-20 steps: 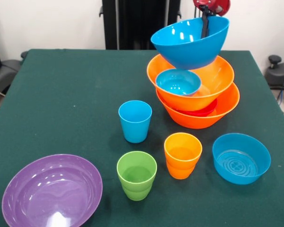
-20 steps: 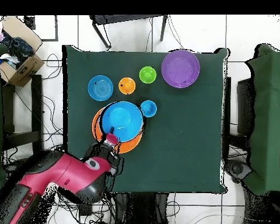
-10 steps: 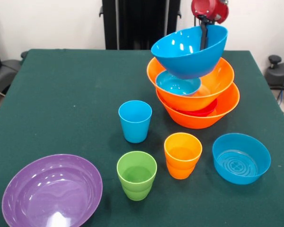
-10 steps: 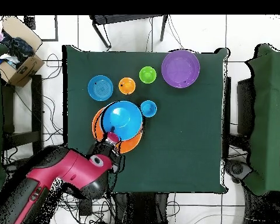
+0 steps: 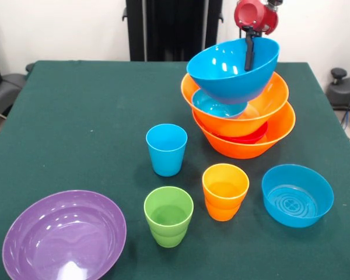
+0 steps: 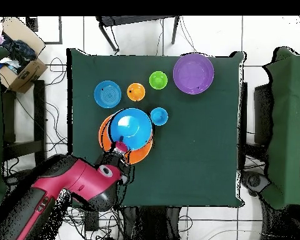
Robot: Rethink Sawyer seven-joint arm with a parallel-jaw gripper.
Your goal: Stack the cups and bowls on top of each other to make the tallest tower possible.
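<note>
Gripping the far rim of the large blue bowl (image 5: 233, 67), the hand (image 5: 249, 53) holds it tilted over the tower (image 5: 240, 119), where two orange bowls nest with a small blue bowl (image 5: 217, 106) inside. Three cups (image 5: 167, 149) stand apart on the worktop (image 5: 81, 128).

Glossy smooth plastic bowls (image 5: 233, 67) and cups (image 5: 167, 149) on a matt green cloth table (image 5: 76, 128).
</note>
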